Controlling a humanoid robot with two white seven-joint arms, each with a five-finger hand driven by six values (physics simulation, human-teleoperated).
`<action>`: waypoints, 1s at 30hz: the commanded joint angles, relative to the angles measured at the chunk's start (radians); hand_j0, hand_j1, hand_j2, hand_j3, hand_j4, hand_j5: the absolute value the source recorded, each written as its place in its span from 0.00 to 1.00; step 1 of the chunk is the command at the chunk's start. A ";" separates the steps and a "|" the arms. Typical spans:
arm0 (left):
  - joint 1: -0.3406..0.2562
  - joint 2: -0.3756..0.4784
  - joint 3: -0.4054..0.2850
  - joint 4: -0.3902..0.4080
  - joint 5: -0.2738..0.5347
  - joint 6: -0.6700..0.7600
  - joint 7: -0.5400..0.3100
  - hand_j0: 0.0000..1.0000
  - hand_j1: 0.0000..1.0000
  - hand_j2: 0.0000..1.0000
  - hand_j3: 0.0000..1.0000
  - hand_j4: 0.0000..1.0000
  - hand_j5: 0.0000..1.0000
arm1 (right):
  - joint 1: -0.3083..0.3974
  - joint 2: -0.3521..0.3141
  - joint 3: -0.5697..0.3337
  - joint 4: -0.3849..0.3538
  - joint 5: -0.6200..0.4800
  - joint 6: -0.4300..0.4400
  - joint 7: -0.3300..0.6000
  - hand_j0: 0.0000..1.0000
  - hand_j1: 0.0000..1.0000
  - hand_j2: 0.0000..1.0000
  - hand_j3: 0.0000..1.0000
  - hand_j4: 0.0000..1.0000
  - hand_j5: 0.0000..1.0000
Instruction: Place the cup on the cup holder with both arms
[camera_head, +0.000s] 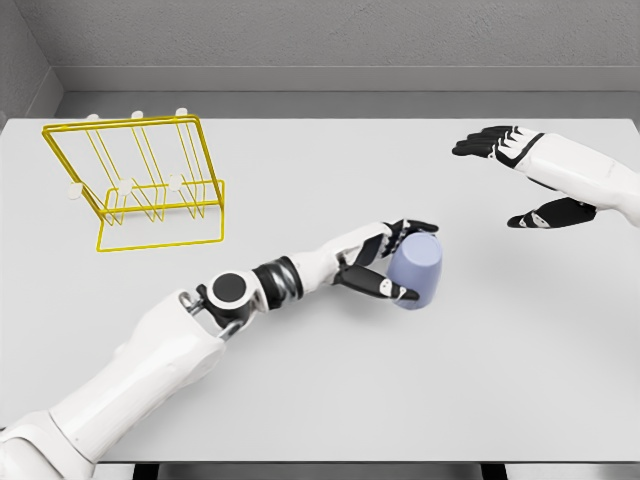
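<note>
**Left hand on the cup, rack across the table**

While the right hand (525, 180) hangs spread and empty in the upper right of the frame, the left hand (385, 262) wraps its black-tipped fingers (395, 291) around the lavender cup (417, 270) just right of centre. The cup sits tilted on the grey table (330, 400), its wider end toward the lower edge. The yellow wire cup holder (140, 180) stands in the upper left, well apart from the cup, its white-capped pegs bare. The left arm reaches in from the lower left corner.
</note>
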 joint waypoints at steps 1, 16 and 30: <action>0.000 -0.006 -0.004 0.003 0.002 -0.001 -0.001 0.70 0.70 0.70 0.70 0.70 0.70 | 0.000 -0.001 0.000 0.000 -0.008 0.003 -0.001 1.00 1.00 1.00 1.00 1.00 1.00; -0.005 0.000 0.009 0.002 0.013 -0.015 -0.002 0.68 0.68 0.68 0.68 0.68 0.68 | 0.006 -0.001 0.000 0.000 -0.008 0.003 -0.001 1.00 1.00 1.00 1.00 1.00 1.00; 0.009 0.173 0.064 -0.155 0.058 -0.015 -0.001 0.69 0.69 0.69 0.69 0.69 0.69 | 0.006 -0.001 0.000 0.000 -0.008 0.003 -0.001 1.00 1.00 1.00 1.00 1.00 1.00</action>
